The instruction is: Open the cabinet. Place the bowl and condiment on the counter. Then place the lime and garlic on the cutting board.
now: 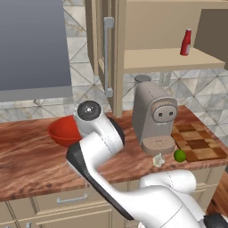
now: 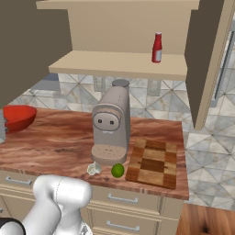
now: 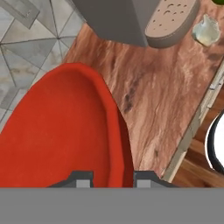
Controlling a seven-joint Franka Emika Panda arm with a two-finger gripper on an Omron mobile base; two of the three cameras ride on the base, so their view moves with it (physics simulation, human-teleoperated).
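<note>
The tool [image 3: 113, 178] pinches the rim of the red bowl [image 3: 57, 131], one fingertip [image 3: 81, 178] inside the rim and one outside, over the left of the desk [image 1: 31, 164]. The cabinet [image 1: 116, 58] stands open with the condiment [image 1: 185, 42] upright on its shelf. Lime [image 2: 118, 170] and garlic [image 2: 94, 169] lie on the desk before the coffee machine [image 2: 111, 125], just beside the cutting board [image 2: 153, 162].

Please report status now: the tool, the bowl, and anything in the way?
Tool shut on bowl rim, over counter. Condiment on shelf of open cabinet. Lime, garlic off board. Coffee machine close by.
</note>
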